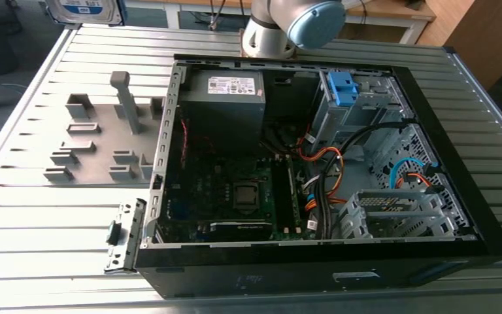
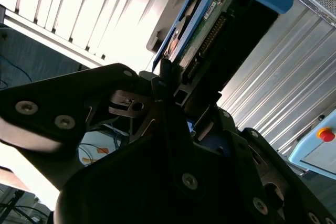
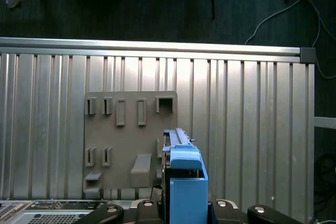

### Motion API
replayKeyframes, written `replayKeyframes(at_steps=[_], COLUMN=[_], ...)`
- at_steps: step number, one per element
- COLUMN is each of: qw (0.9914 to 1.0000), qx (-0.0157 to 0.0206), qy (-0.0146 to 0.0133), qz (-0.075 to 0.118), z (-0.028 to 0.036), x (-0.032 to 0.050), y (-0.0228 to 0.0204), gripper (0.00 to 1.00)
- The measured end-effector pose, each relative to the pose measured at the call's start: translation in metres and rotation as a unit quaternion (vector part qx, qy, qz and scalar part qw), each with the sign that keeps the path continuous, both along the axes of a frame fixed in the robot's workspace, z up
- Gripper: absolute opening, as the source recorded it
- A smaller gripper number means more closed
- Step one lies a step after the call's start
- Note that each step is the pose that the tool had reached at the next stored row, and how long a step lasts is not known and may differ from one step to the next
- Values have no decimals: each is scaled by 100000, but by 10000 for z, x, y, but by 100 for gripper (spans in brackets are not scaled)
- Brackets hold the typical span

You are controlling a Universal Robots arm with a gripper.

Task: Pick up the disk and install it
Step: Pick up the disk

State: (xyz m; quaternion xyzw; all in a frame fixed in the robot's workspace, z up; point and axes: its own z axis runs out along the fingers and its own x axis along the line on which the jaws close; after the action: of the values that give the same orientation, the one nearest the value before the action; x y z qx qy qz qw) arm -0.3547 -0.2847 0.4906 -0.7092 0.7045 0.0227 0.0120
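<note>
- Fingers and grasp: in the second wrist view the gripper (image 2: 181,95) has its dark fingers (image 2: 160,85) closed narrowly on one end of the disk (image 2: 210,24). The drive's connector edge and blue carrier stand out beyond them.
- Position of the disk: in the first wrist view the disk (image 3: 184,182) hangs edge-on above the grey holder plate (image 3: 131,140) and touches none of its slots. In the exterior view its labelled face (image 1: 85,8) shows high at the exterior view's left, well apart from the computer case (image 1: 277,61).
- Surroundings: the holder plate (image 1: 94,140) lies flat on the ribbed metal desk (image 1: 42,222), just beside the open case. Inside the case are a blue clip (image 1: 342,88) on the far drive cage, a silver cage (image 1: 399,216) nearer the front, and orange cables (image 1: 329,163) between them.
- Step in hand (judgement): the pick-up looks done, since the disk is off the plate and carried by the arm. The installation has not begun.
- Demands of the remaining work (judgement): the carrier must meet its bay squarely, with the connector edge facing the cables. It must also pass the case rim and the loose wiring without snagging.
</note>
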Motion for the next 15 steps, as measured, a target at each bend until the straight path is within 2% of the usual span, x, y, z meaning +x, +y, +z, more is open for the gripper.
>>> replayKeyframes(at_steps=[15], qw=[100000], qx=[1], qy=[20], qz=[2], z=[0], x=[182], y=[0], gripper=[36])
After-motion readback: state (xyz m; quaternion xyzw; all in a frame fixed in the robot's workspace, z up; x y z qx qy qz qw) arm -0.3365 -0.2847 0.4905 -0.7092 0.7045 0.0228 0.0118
